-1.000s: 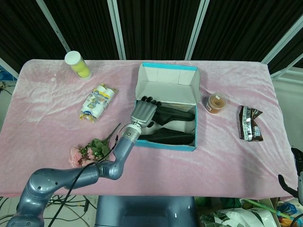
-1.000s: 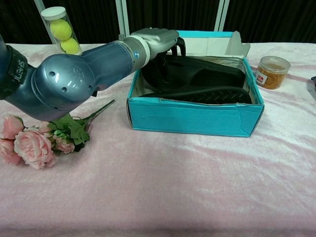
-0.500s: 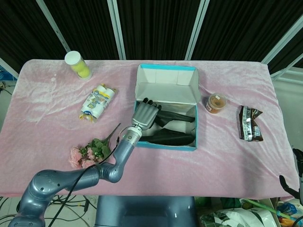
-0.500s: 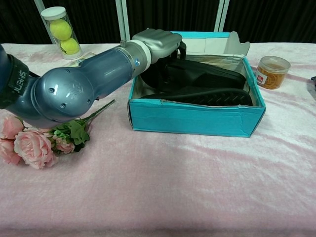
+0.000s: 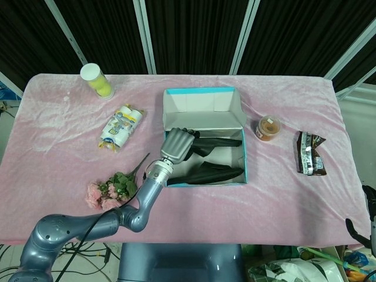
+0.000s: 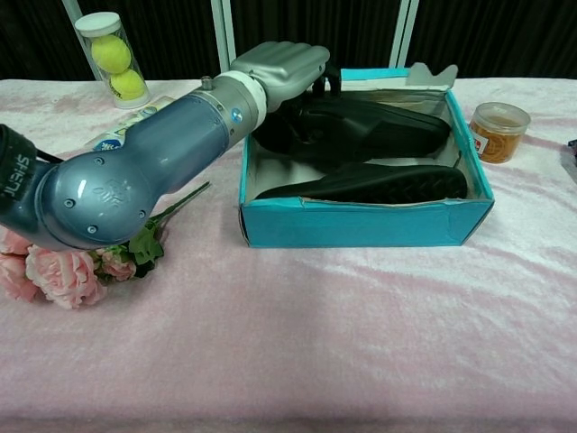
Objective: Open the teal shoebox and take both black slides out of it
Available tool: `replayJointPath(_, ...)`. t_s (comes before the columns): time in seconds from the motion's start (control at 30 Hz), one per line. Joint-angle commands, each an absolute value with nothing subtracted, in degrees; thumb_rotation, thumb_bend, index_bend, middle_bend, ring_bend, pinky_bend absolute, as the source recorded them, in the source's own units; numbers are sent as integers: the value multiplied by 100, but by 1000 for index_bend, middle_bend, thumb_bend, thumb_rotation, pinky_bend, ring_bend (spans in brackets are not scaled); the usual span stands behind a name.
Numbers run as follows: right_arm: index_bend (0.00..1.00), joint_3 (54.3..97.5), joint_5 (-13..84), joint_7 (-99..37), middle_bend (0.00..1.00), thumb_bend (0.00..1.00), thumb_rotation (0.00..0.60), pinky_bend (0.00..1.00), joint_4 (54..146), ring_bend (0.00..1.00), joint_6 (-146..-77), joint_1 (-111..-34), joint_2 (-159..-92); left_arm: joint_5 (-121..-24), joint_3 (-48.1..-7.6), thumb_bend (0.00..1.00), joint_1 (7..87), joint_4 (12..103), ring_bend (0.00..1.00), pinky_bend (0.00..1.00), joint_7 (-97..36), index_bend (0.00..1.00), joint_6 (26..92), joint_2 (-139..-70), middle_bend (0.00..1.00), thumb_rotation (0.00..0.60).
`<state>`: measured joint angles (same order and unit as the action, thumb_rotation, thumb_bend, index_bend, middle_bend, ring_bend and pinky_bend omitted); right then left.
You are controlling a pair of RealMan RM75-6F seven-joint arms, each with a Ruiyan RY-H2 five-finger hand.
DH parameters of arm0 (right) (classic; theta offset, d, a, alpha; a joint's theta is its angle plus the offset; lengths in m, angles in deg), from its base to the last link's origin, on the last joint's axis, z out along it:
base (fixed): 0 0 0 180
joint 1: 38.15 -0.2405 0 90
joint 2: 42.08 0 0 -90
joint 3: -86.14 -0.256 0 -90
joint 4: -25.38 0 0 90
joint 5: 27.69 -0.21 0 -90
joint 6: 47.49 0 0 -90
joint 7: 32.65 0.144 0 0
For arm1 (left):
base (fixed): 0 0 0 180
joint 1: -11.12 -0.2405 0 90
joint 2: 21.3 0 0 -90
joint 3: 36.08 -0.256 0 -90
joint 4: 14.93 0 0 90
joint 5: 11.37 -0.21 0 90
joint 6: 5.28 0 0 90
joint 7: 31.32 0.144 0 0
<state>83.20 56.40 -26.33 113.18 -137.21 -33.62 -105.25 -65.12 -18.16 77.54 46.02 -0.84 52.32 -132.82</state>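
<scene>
Teal cardboard shoebox (image 5: 203,180) sat open at table centre; my left hand (image 5: 177,144) gripped the far black rubber slide (image 5: 217,142) at its nine-o'clock end, long axis toward three; the near slide (image 5: 204,174) lay at six; my right hand was nearly out of view, state untellable.

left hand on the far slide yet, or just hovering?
Touching. In the chest view the left hand wraps the end of the far slide, still in the box behind the near slide; the head view shows its fingers over it.
</scene>
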Motion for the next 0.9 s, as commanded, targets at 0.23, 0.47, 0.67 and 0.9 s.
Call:
replayJointPath(0.23, 0, 8326, 5680, -2702, 100, 261, 600, 181, 11374, 0, -13697, -3388, -10500, -6221, -1612, 469, 7499, 4761, 516, 774, -31, 439, 5356, -13270, 599, 600)
replayJointPath(0.47, 0, 8328, 5672, -2785, 100, 261, 600, 181, 11442, 0, -13690, -3391, -10498, -6200, -1569, 485, 7499, 4740, 513, 785, 222, 418, 5465, -13359, 577, 600)
replayJointPath(0.67, 0, 8324, 5649, -2837, 100, 262, 600, 181, 11491, 0, -13715, -3370, -10477, -6842, -1560, 482, 7451, 4476, 538, 830, -662, 414, 5595, -13485, 585, 600)
replayJointPath(0.9, 0, 8320, 5643, -2863, 100, 262, 600, 181, 11518, 0, -13718, -3366, -10473, -6988, -1380, 480, 7433, 4289, 556, 865, -869, 422, 5754, -13583, 596, 600)
